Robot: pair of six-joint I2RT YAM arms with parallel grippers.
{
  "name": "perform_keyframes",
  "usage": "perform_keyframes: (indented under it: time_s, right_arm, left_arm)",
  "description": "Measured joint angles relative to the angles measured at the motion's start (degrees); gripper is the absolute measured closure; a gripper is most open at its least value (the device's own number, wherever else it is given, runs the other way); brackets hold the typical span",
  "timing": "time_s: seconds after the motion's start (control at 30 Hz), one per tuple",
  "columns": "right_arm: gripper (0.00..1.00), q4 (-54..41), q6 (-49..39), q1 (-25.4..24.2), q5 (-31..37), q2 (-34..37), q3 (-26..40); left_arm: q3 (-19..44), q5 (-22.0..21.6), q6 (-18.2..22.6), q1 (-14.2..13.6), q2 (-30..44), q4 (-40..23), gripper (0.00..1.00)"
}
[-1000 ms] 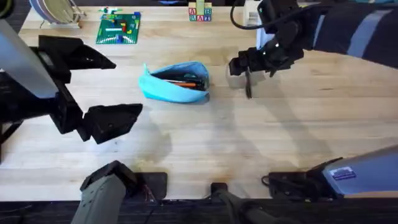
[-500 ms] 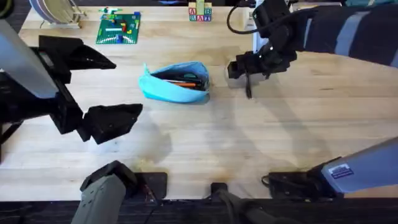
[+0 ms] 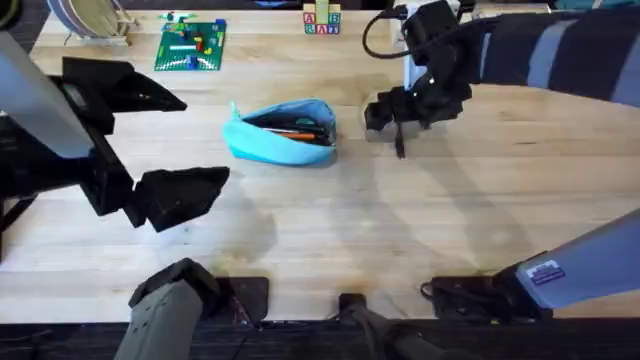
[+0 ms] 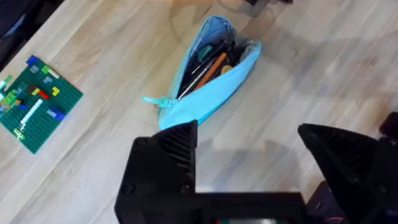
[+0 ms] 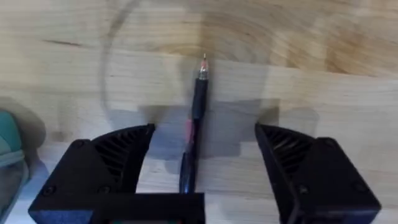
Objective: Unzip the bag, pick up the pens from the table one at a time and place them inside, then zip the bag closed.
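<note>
The light-blue bag lies unzipped on the table, its dark inside showing. In the left wrist view the bag holds the orange pen beside something dark. The black pen lies on the wood to the right of the bag. My right gripper is open and low over it; in the right wrist view the black pen lies between the spread fingers, untouched. My left gripper hovers open to the left of the bag, holding nothing.
A green brick baseplate sits at the back left, also seen as the baseplate in the left wrist view. Letter blocks and a plate rack stand along the far edge.
My right arm has lowered slightly over the black pen. The pen, the bag and the left arm have not moved.
</note>
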Motion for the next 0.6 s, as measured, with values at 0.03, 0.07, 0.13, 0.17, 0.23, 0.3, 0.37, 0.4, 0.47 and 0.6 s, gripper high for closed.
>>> perform_keyframes:
  time_s: [0.03, 0.07, 0.13, 0.17, 0.23, 0.3, 0.37, 0.4, 0.47, 0.6]
  right_arm:
    - [0.005, -0.09, 0.15, 0.00, 0.01, 0.11, 0.21]
    - [0.005, -0.03, 0.15, -0.04, 0.00, 0.11, 0.26]
    - [0.005, -0.04, 0.17, -0.13, 0.00, 0.11, 0.28]
    - [0.005, -0.04, 0.18, -0.26, -0.15, 0.11, 0.28]
    - [0.030, -0.03, 0.22, -0.26, -0.32, 0.11, 0.28]
    - [0.093, 0.00, 0.34, -0.26, -0.44, 0.11, 0.28]
    - [0.218, -0.02, 0.58, -0.28, -0.40, 0.11, 0.28]
    - [0.316, -0.04, 0.44, -0.28, -0.41, 0.11, 0.28]
    - [0.540, -0.03, 0.64, -0.26, -0.36, 0.11, 0.28]
    - [0.959, 0.04, 0.79, -0.48, 0.09, 0.11, 0.37]
  left_arm:
    - [0.00, 0.01, 0.00, 0.00, 0.00, 0.00, 0.008]
    - [0.00, 0.00, -0.01, 0.00, 0.00, 0.00, 0.008]
    - [0.00, 0.02, 0.00, 0.00, 0.00, 0.00, 0.008]
    - [0.00, 0.02, 0.00, 0.00, 0.00, 0.00, 0.008]
    - [0.00, 0.00, 0.00, 0.00, 0.00, 0.00, 0.008]
    - [0.00, 0.00, 0.00, 0.00, 0.00, -0.02, 0.008]
    - [0.00, 0.02, 0.00, 0.00, 0.00, -0.04, 0.008]
    - [0.00, 0.00, -0.02, 0.00, 0.00, -0.04, 0.008]
    - [0.00, 0.02, 0.00, 0.00, 0.00, -0.04, 0.008]
    - [0.00, 0.02, 0.00, 0.00, 0.00, -0.43, 0.007]
